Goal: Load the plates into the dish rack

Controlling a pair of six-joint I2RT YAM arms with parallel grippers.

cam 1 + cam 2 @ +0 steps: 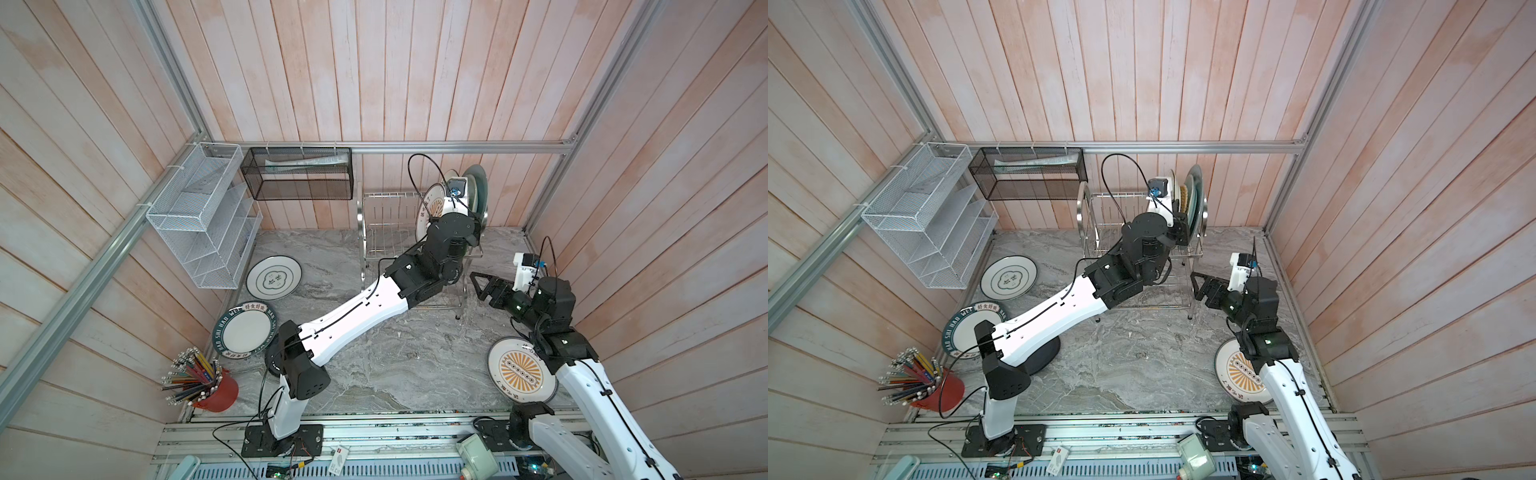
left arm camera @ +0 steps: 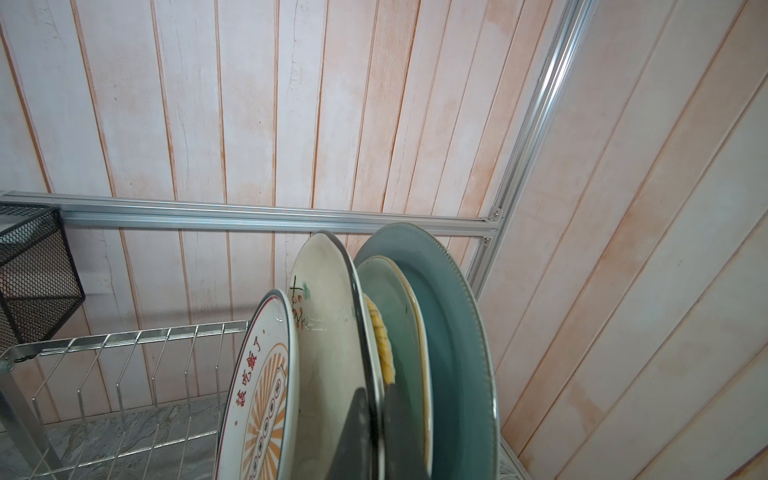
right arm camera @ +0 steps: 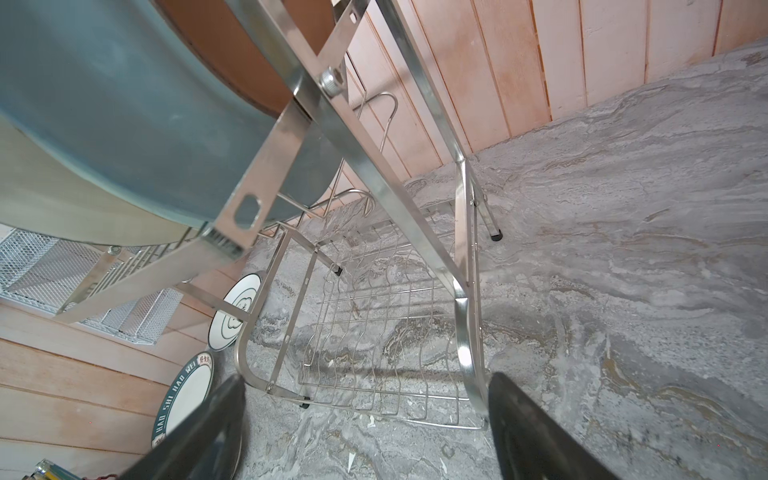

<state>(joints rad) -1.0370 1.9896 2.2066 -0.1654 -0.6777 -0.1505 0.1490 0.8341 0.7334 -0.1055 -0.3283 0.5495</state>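
Note:
The dish rack (image 1: 386,224) stands at the back. Its upper tier holds several upright plates: orange-sunburst (image 2: 262,386), cream floral (image 2: 328,353), yellow woven (image 2: 384,345), pale green (image 2: 395,324), grey-blue (image 2: 449,332). My left gripper (image 2: 375,390) is shut on the cream floral plate's dark rim. My right gripper (image 1: 478,284) stands open and empty beside the rack's right front leg (image 3: 465,332). Flat on the table lie a green-ringed plate (image 1: 274,277), a lettered plate (image 1: 245,330), a second sunburst plate (image 1: 521,370) and a black plate (image 1: 1046,353) under the left arm.
A white mesh organiser (image 1: 199,216) and a black mesh basket (image 1: 299,174) hang on the back left walls. A red cup of pencils (image 1: 216,388) stands at the front left. Plank walls close in three sides. The rack's lower tier (image 3: 374,332) holds nothing.

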